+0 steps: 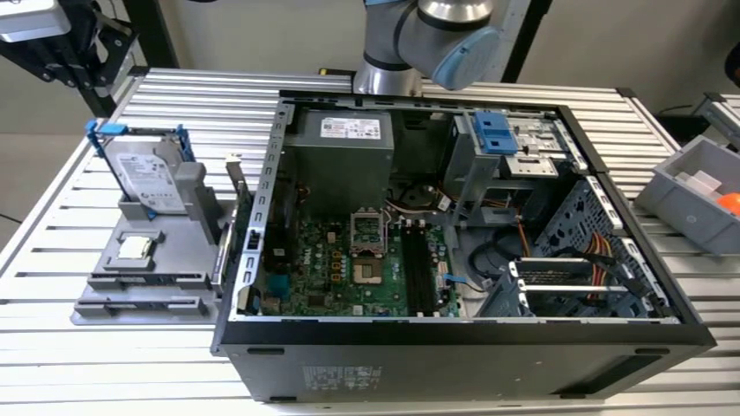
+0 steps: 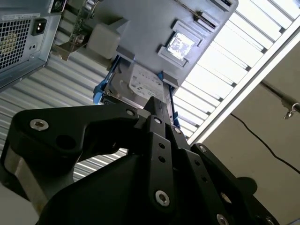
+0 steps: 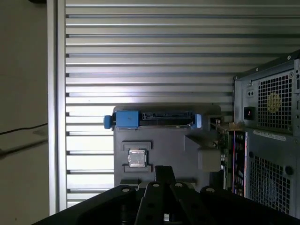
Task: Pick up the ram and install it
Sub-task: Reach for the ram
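The ram (image 1: 242, 201) is a thin dark stick standing on edge at the front of the grey holder (image 1: 139, 277), close to the open computer case (image 1: 463, 347). In the first wrist view the ram (image 3: 229, 154) is mostly hidden behind my gripper. My gripper (image 3: 164, 169) hangs high above the holder, well apart from the ram. Its black fingers meet in one bar with nothing between them. It is also seen in the second wrist view (image 2: 154, 103). Long black slots (image 1: 418, 269) lie on the motherboard inside the case.
The holder also carries a silver hard drive (image 1: 156, 178) in a blue caddy and a small square chip (image 1: 135, 247). A grey bin (image 1: 694, 199) stands at the exterior view's right on the slatted metal table (image 1: 69, 364). The arm (image 1: 439, 35) rises behind the case.
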Robot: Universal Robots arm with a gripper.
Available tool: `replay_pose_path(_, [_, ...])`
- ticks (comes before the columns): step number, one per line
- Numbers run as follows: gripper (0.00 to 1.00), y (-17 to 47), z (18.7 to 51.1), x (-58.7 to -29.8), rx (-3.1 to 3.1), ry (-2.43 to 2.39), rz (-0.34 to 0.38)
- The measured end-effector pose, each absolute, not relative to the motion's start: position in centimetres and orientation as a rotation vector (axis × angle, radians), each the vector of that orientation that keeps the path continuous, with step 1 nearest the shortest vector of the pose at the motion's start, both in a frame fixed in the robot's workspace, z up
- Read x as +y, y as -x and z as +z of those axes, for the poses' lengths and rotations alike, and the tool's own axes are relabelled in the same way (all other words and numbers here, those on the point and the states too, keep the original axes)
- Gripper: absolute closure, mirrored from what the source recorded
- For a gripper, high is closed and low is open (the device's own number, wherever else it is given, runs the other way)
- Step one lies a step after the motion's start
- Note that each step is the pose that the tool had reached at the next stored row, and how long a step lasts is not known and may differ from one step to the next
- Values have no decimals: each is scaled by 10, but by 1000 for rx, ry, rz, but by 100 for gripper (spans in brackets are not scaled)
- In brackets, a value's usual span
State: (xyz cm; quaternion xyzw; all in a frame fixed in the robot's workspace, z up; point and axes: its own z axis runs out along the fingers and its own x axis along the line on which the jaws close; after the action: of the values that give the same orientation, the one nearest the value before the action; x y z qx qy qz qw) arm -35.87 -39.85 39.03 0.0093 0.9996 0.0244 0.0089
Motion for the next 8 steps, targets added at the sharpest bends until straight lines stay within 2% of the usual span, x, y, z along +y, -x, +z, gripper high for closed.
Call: replay_pose_path(8, [100,359,390,-399,3123,-29,76])
